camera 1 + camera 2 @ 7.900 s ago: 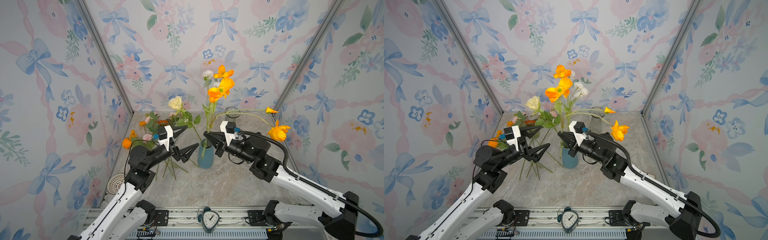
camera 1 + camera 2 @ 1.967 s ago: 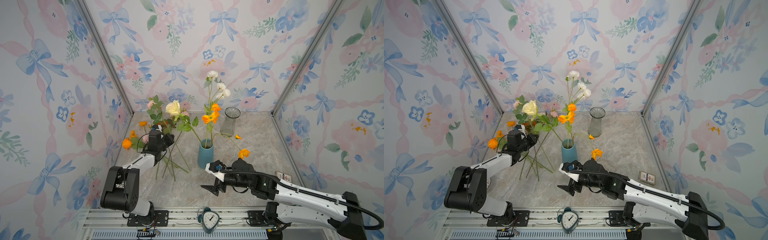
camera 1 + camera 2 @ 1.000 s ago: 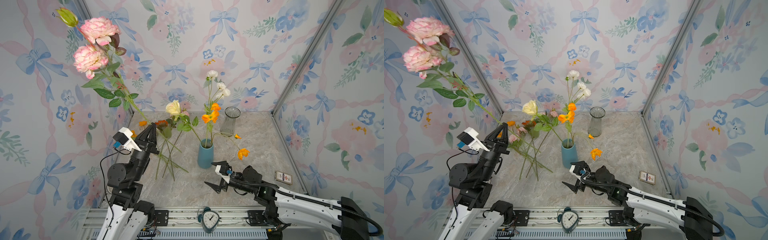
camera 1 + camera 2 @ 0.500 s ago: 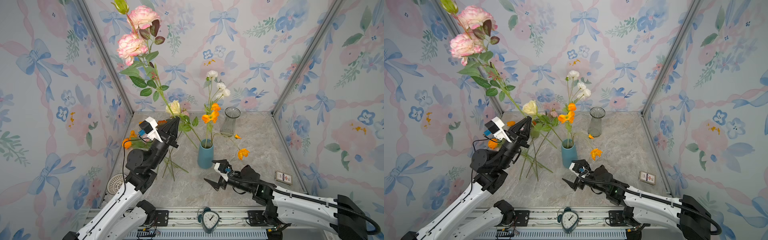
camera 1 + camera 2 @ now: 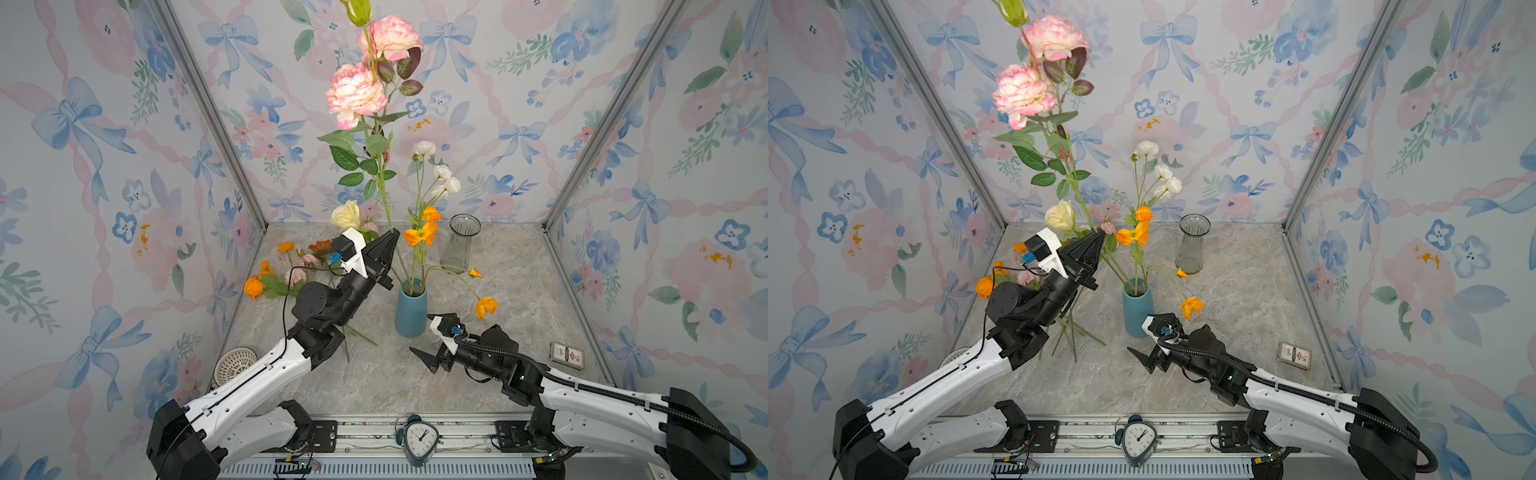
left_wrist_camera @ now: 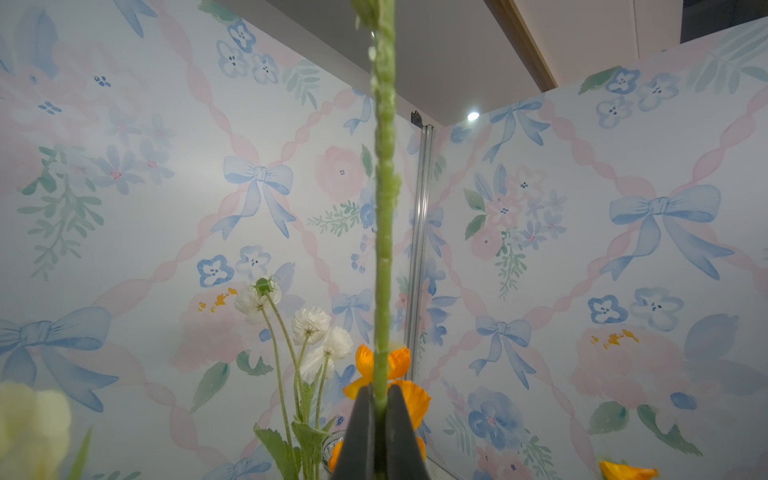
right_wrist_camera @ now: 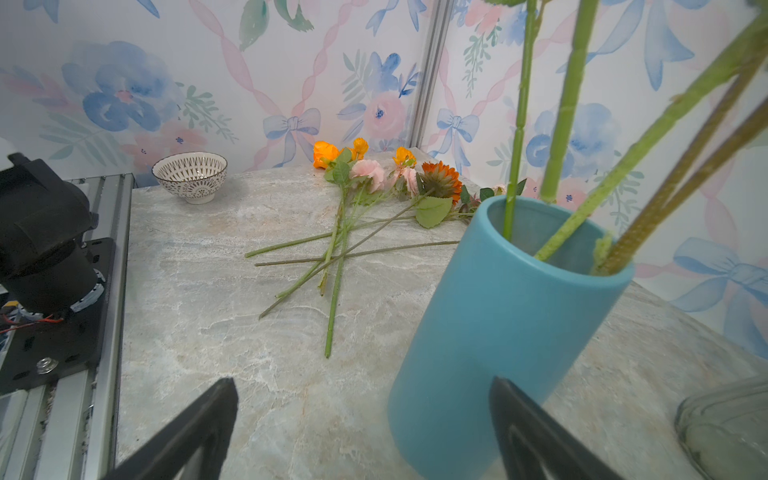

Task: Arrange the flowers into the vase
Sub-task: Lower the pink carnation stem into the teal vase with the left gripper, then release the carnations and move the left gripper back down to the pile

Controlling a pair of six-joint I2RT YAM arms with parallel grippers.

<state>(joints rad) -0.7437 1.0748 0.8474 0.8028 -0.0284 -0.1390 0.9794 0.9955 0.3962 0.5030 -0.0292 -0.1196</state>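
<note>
1. While the left gripper [image 6: 380, 409] is clamped tight on the long green stem of the tall pink-and-cream artificial peony [image 5: 355, 93], that stem runs nearly upright, and its blooms stand high above the fingertips.
2. In both top views the stem's lower end shows below those fingers, so it can be told how much of it hangs below the grip.
3. The matte blue cylindrical vase [image 5: 410, 311] stands below those fingers and just toward the right arm's side. Several stems are in its mouth. The coming move likely means carrying the stem's end across over that mouth, then lowering it along the stem's own axis.
4. The right gripper [image 7: 363, 382] hangs low above the table, its jaws spread wide and empty, with the vase's base just ahead of its fingers. It is the nearer to the vase, but the left one holds the flower.
</note>
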